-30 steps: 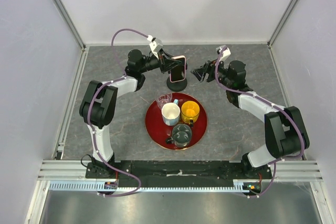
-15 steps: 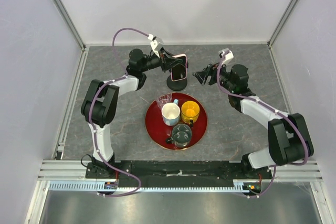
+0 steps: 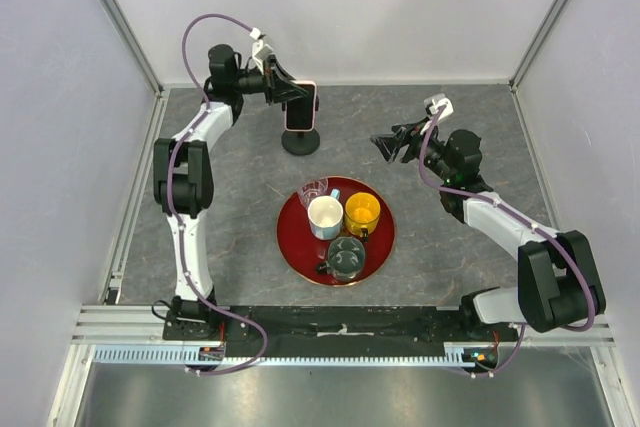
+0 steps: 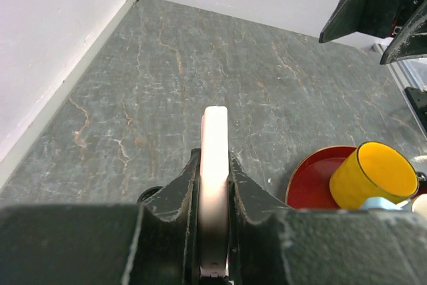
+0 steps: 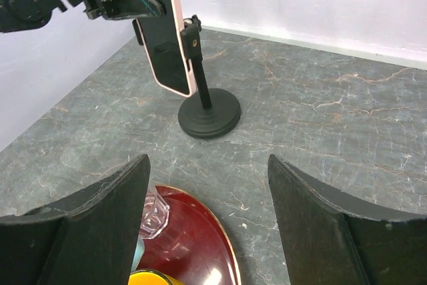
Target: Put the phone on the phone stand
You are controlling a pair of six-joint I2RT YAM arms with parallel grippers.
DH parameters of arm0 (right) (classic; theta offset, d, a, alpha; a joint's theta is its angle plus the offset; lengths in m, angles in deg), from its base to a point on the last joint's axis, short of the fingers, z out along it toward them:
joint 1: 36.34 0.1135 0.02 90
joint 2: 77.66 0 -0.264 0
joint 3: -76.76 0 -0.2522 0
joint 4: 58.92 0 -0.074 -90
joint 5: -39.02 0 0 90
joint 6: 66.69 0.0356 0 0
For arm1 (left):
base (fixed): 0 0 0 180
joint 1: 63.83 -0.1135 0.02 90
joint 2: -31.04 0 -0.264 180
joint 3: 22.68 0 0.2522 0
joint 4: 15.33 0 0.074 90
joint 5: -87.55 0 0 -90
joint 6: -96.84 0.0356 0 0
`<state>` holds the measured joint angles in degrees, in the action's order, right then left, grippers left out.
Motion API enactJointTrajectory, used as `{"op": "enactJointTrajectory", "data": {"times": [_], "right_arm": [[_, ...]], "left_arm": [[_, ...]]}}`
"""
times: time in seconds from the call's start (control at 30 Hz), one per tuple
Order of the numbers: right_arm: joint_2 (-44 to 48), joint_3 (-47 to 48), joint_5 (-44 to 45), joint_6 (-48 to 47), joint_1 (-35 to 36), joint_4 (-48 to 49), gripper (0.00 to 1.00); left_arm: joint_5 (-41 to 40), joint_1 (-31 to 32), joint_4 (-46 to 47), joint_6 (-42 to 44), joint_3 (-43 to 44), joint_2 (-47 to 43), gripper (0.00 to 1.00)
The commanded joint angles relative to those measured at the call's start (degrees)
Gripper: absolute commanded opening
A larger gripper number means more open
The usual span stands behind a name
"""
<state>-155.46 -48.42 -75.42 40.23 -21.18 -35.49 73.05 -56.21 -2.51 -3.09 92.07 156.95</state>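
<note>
since a second ago the phone and the phone stand have shifted together toward the back left of the table, and the left arm now reaches further back to follow them. the left end effector is pinching the phone by its upper part, one finger on each flat face. the phone stands upright, screen toward the front of the table, its back against the bracket at the top of the stand's post; whether the bracket actually grips it cannot be told. the stand's round base rests flat on the table, behind the red tray. the right end effector hangs to the right of the stand, well apart from it, fingers spread wide and holding nothing. on the tray sit a white cup and a yellow cup.
</note>
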Motion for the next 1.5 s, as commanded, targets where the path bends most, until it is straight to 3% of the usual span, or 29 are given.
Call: {"op": "enactJointTrajectory", "data": {"times": [0.0,0.23,0.53,0.6,0.63,0.73,0.77,0.8,0.9,1.0,1.27,1.47], "right_arm": [[-0.2,1.3,-2.5,0.9,0.0,3.3,0.78],[-3.1,1.0,-3.9,2.6,0.1,5.9,0.80],[-3.9,1.3,-4.1,3.4,0.0,6.8,0.82],[-3.2,1.2,-4.1,3.5,0.0,6.7,0.87],[-3.0,1.1,-4.2,3.4,0.0,6.5,0.98],[-1.7,1.1,-4.2,3.3,0.0,5.4,0.98],[-1.4,1.2,-3.6,3.5,0.1,4.7,0.98],[-0.9,1.5,-3.3,3.5,0.0,3.9,0.98],[0.4,3.1,0.1,3.5,0.3,-1.9,0.98],[1.6,5.8,4.5,2.7,0.5,-10.2,0.98],[-0.2,16.5,15.9,2.5,0.4,-37.0,0.98],[2.4,17.4,24.1,2.1,0.4,-49.0,0.98]], "left_arm": [[8.4,-2.3,0.8,1.2,11.1,4.0,0.02],[9.1,-4.5,8.5,-11.7,29.7,16.5,0.02],[5.4,-5.2,9.7,-13.1,29.5,19.6,0.02],[4.3,-5.2,11.4,-14.1,28.3,19.2,0.06],[4.0,-5.2,12.3,-16.1,27.3,18.9,0.18],[3.5,-5.2,16.6,-19.9,25.7,18.1,0.41],[3.2,-5.3,16.8,-20.3,25.1,17.1,0.60],[3.0,-5.4,17.4,-20.6,24.3,16.2,0.72],[1.1,-6.2,21.3,-22.1,19.3,12.1,0.92],[-1.6,-7.3,22.7,-22.7,14.0,7.0,0.98],[-14.0,-12.0,24.7,-30.7,-4.5,-9.3,0.99],[-30.7,-12.1,9.4,-34.7,-22.3,-25.9,0.93]]}}
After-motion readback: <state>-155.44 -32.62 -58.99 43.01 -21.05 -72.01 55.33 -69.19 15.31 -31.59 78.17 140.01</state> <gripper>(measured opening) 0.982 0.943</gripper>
